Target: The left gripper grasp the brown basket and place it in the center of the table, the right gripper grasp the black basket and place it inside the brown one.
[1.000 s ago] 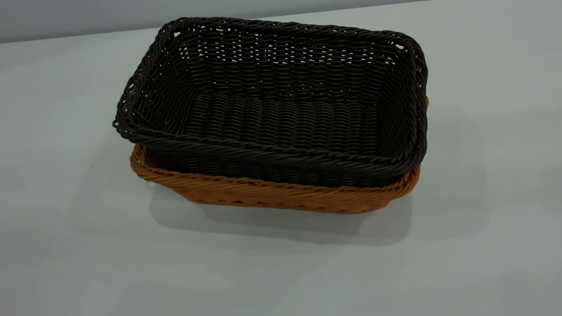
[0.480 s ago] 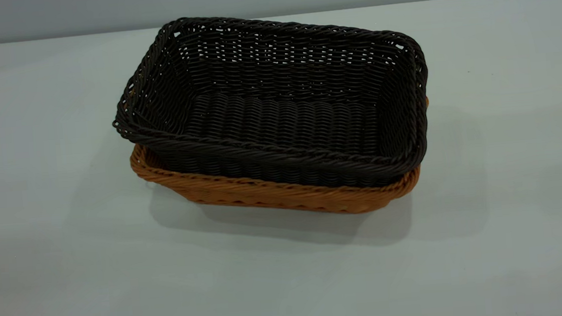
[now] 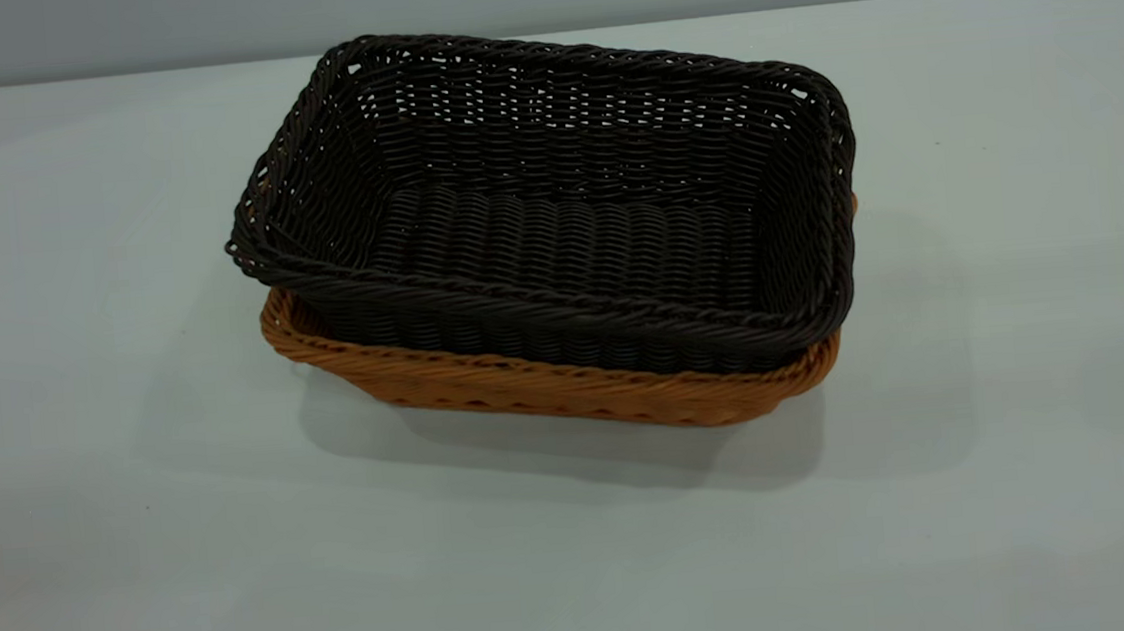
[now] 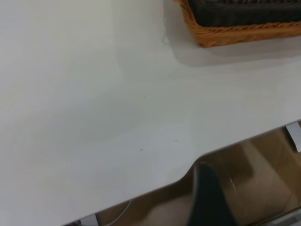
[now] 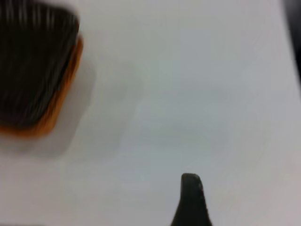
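Black basket (image 3: 554, 216) nested inside brown basket (image 3: 548, 387), mid-table (image 3: 81, 444) (white), both grippers clear of baskets, finger spread of each impossible to tell.

Much is hidden or cut off here.
The black basket (image 3: 555, 226) hides most of the brown basket (image 3: 548, 392). In both wrist views the baskets are cut off at the edge. Only one dark finger (image 4: 209, 197) of the left gripper shows, and one blurry finger (image 5: 190, 200) of the right gripper.
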{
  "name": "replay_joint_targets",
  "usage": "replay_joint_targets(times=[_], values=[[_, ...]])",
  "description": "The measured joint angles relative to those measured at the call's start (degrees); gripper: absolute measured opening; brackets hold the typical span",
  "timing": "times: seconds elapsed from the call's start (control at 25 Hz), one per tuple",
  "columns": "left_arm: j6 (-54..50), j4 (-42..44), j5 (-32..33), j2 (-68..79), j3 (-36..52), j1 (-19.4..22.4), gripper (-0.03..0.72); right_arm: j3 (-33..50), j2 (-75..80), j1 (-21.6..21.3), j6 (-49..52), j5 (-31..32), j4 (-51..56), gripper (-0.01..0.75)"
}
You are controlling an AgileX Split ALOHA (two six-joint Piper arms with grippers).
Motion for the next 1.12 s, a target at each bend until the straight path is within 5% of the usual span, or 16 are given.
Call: replay_joint_targets(times=[0.24,0.6,1.12], values=[[0.0,0.0,0.1,0.0,0.0,1.9,0.421,-0.1,-7.2,-1.8,0.0,1.6,-0.1,0.480],[0.0,0.0,0.1,-2.2,0.0,17.4,0.421,-0.1,-7.2,-1.8,0.0,1.6,-0.1,0.479],[0.0,0.0,0.8,-8.2,0.0,18.1,0.421,-0.1,-7.2,-1.8,0.0,1.6,-0.2,0.479]])
